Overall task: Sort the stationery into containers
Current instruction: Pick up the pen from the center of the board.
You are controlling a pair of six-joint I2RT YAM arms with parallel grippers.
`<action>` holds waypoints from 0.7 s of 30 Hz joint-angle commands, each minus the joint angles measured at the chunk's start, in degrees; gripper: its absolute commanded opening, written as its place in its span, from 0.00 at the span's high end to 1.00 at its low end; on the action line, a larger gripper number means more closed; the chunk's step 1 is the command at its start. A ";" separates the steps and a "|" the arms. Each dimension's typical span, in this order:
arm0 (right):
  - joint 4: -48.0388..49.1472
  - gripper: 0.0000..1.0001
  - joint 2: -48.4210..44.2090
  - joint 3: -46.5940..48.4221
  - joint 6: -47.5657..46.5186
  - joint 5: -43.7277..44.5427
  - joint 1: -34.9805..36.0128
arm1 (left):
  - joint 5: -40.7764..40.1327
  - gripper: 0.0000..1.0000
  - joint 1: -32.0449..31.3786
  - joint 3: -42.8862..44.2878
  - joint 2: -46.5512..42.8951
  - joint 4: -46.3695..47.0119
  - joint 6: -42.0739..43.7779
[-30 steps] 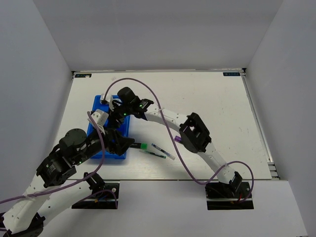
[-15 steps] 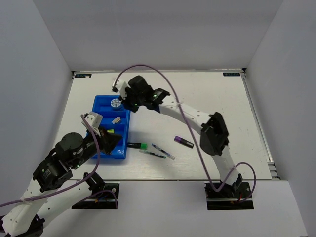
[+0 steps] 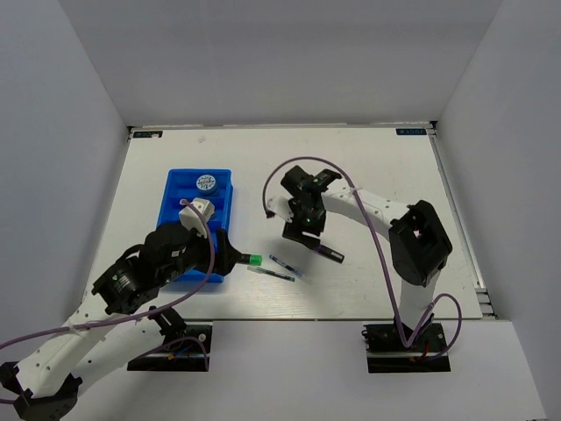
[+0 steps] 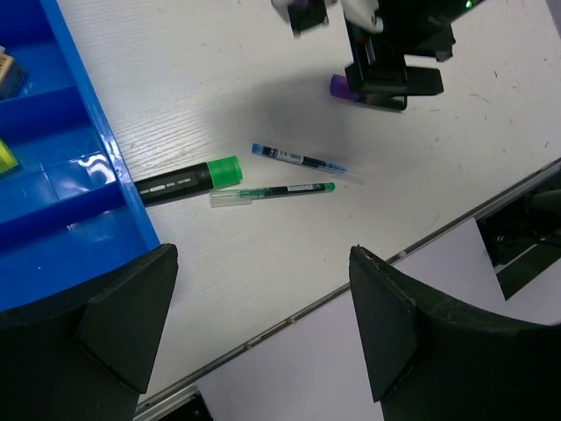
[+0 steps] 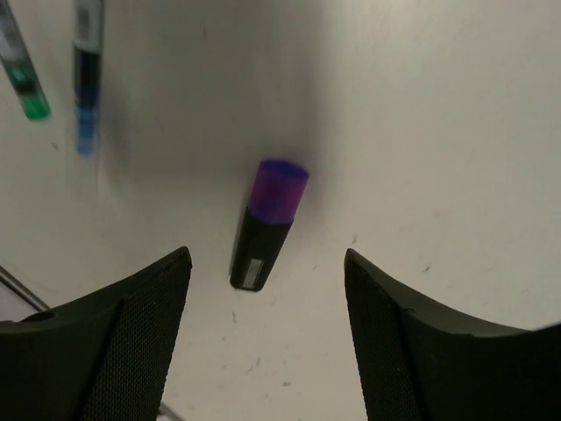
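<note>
Spanning the scene is the white wood-grain table (image 3: 377,175), and on its left part sits the bright blue rectangular plastic tray (image 3: 219,203) with its long divided compartments. The round blue-and-white patterned roll (image 3: 206,183) lies at the tray's far end.

The left gripper (image 4: 261,254) hangs over the tray's near right corner, its jaws spread wide and holding nothing. The right gripper (image 5: 266,259) hovers above the middle of the table, also spread wide and empty, with a finger on either side of the short black marker with a purple end (image 5: 267,224), but not touching it.

Just beside the tray wall lies a second short black marker with a green end (image 4: 188,180). Near it are a thin pen with a blue tip (image 4: 302,160) and a thin clear pen with green ends (image 4: 276,191), almost parallel to each other.

The purple marker looks light, rigid and smooth, so it would probably roll if one finger nudged it first. The black barrel at its middle seems the best place to grip, with the fingers closing across it and not along it. The pens are slimmer and lie flat on the table, so they would likely be harder to pinch.
</note>
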 commanded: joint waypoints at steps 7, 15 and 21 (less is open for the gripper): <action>-1.31 0.27 -0.64 -7.62 -1.75 4.35 -2.27 | 2.50 0.11 -0.05 -0.06 0.17 2.20 0.08; 2.12 0.27 3.40 -9.29 0.79 3.91 -3.59 | 1.71 0.11 -0.05 -0.23 -1.06 0.97 0.16; 3.87 0.28 5.43 -9.38 3.25 3.64 -4.03 | 1.10 0.11 -0.05 -0.06 -1.59 -0.09 0.25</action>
